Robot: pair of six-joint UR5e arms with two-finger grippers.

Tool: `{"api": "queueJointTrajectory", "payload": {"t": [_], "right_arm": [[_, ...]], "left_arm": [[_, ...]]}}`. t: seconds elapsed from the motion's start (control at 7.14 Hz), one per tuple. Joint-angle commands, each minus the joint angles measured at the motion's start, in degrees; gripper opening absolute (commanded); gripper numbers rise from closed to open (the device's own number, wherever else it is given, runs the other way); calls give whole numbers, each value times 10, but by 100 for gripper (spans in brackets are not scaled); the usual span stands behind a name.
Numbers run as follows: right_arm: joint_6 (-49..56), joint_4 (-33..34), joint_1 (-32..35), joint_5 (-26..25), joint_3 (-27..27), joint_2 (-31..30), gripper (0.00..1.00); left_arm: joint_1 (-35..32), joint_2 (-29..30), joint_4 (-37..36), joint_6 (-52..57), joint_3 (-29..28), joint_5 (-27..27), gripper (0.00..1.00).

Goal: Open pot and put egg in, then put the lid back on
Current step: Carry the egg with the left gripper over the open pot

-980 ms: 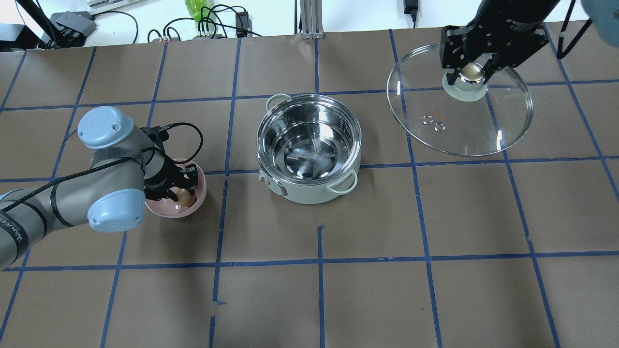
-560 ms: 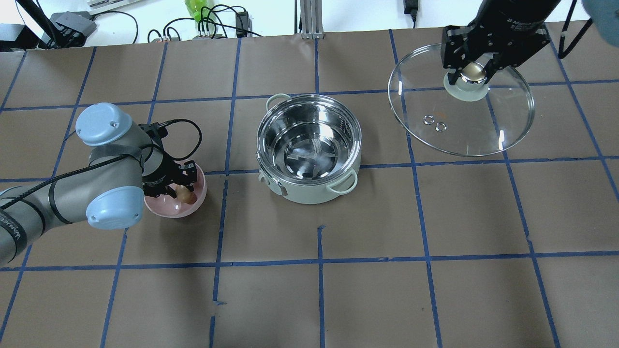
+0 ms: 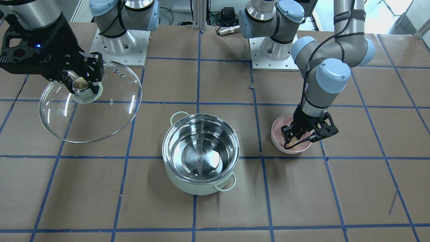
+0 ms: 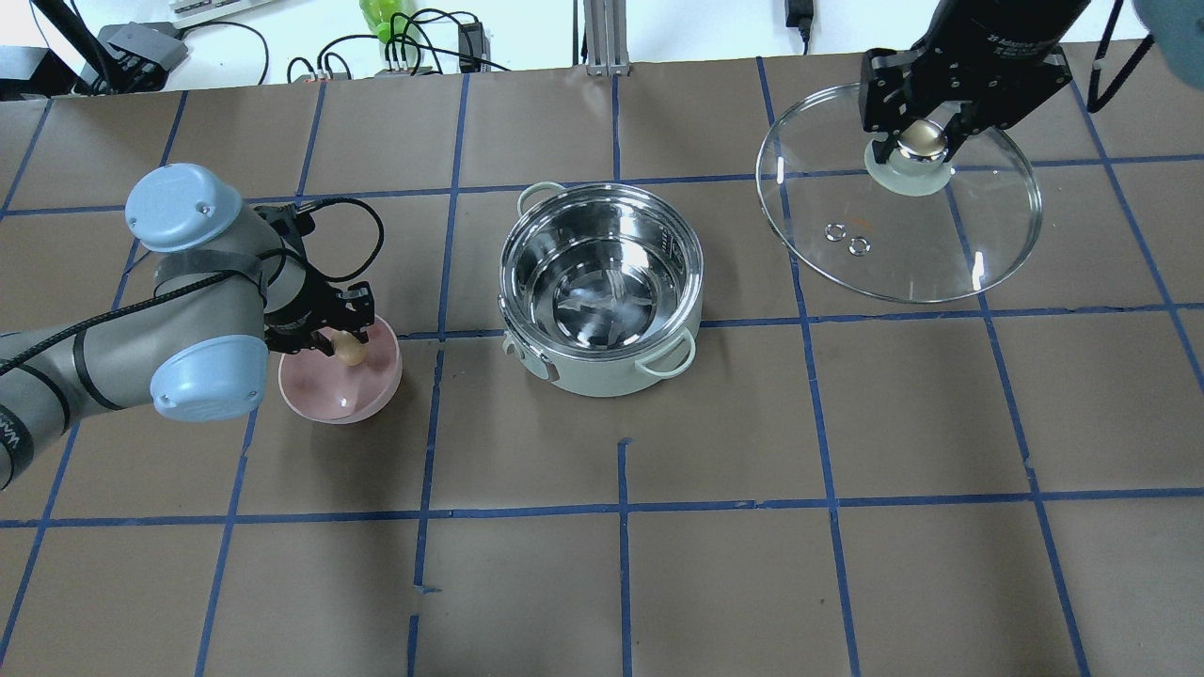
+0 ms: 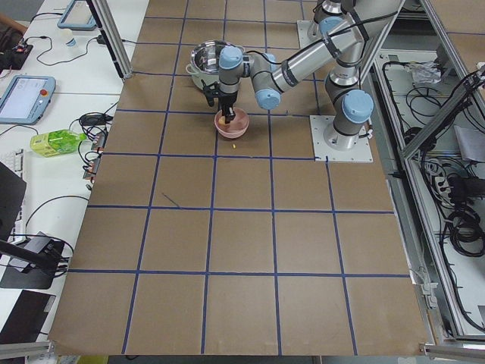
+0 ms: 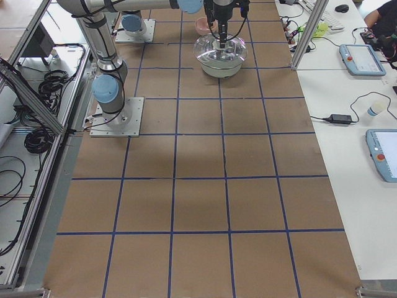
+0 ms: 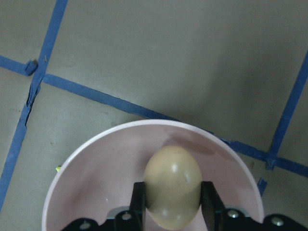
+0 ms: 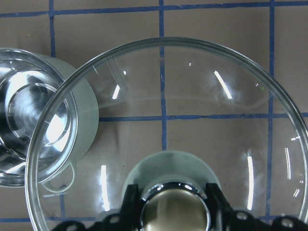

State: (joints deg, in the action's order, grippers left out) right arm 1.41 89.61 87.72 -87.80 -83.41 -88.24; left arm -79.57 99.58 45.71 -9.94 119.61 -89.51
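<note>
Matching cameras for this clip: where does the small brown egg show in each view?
Overhead: small tan-brown oval egg, left of centre, in the left hand, over the round pink bowl.
Front-facing: right of centre, mostly hidden by that hand.
Exterior left: top centre at the bowl, too small to tell.
Exterior right: cannot make it out.
Left wrist: bottom centre, between the fingers.
Right wrist: not in it.
Shared landmark: the pink bowl.

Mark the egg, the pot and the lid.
egg [image 7: 172, 185]: left wrist view, middle of the shell.
pot [image 4: 602, 381]: overhead view, mint-green outer wall.
lid [image 4: 926, 244]: overhead view, clear glass pane.
</note>
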Motion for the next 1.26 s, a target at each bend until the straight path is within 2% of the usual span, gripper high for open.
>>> {"api": "queueJointTrajectory", "payload": {"t": [0.0,0.42,0.84,0.98,1.12], "right_arm": [[0,0,0,0,0,0,4],[0,0,0,0,0,0,4],[0,0,0,1,0,0,5],[0,0,0,0,0,0,5],[0,0,0,0,0,0,5]], "left_arm": [[-9,-7,17,-1,-20,3,33],[-65,-13,53,-8,-86,5,33],[-144,1,81,-79,-167,12,33],[-167,5,77,-111,-181,47,33],[-187,15,73,-115,-200,54,32]]}}
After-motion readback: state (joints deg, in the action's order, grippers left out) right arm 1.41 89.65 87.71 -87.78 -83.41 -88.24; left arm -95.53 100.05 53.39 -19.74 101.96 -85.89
